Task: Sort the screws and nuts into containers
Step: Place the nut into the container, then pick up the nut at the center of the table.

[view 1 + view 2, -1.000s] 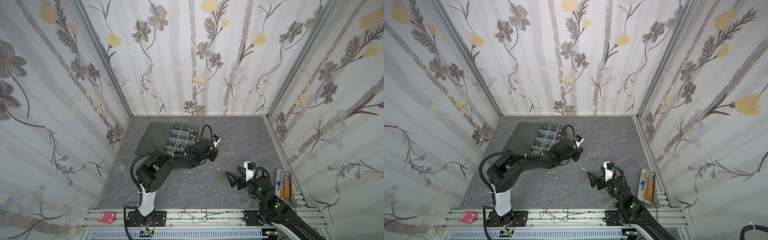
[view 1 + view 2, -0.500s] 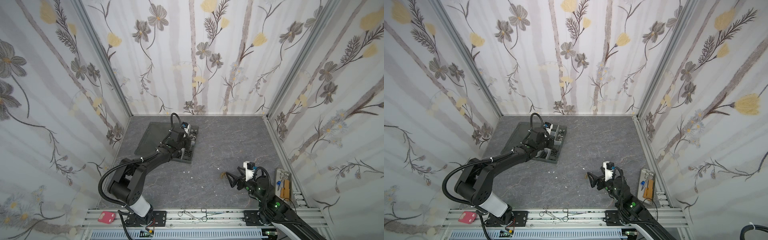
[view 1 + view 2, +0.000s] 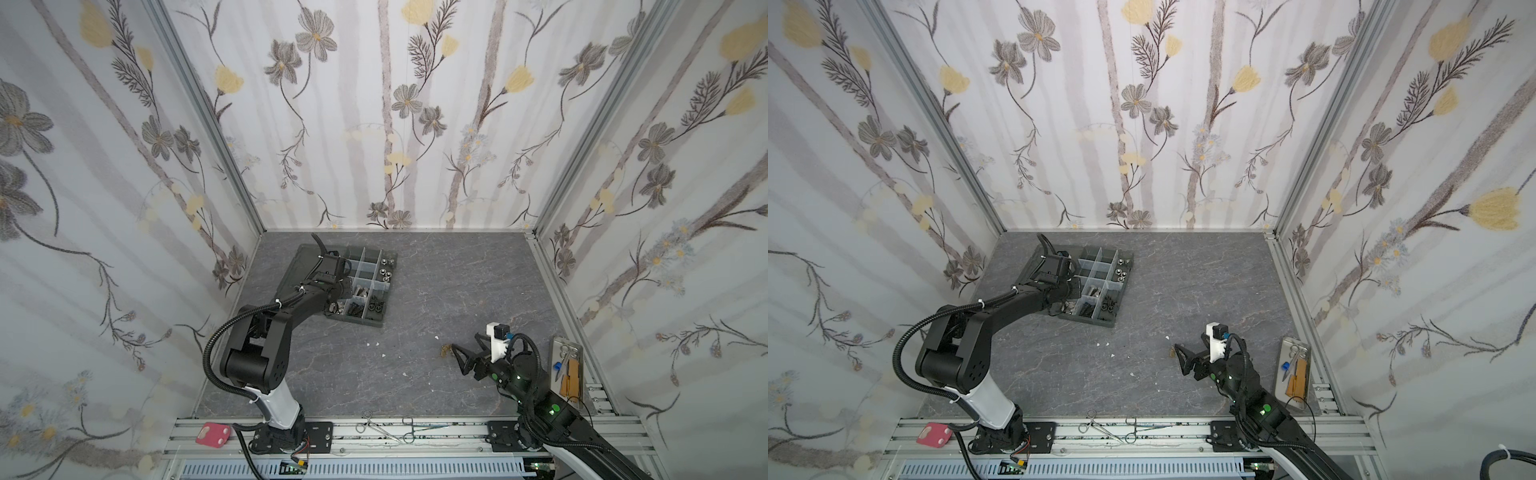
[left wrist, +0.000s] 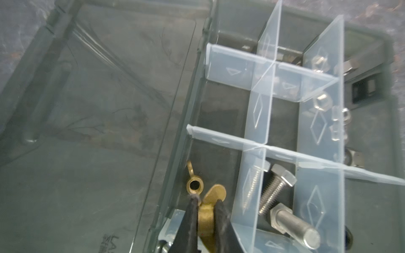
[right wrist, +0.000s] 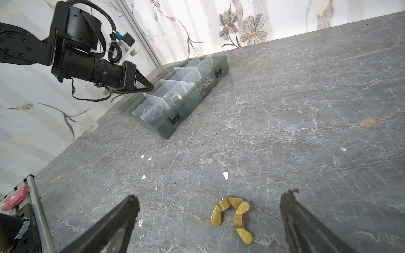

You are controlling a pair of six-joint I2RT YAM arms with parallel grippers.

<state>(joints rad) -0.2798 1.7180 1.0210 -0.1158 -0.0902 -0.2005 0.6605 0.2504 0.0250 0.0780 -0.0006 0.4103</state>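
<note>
Right gripper (image 5: pixel 211 198) spread wide, low over the grey table (image 5: pixel 285 109); two loose wing nuts (image 5: pixel 238 220) lie between its fingers, untouched. Farther back, left gripper (image 4: pixel 207 201) narrow, pinching a brass wing nut (image 4: pixel 206 219) over the organizer box (image 5: pixel 188 105), hinge-side cell; a second brass nut (image 4: pixel 194 185) lies there.

Inside a robotics lab test booth: floral-papered panel walls (image 3: pixel 386 124) enclose a grey marble-patterned tabletop (image 3: pixel 457 291) ahead of the right claw (image 3: pixel 459 358), while a slotted aluminium mounting rail (image 3: pixel 457 434) runs behind it.
</note>
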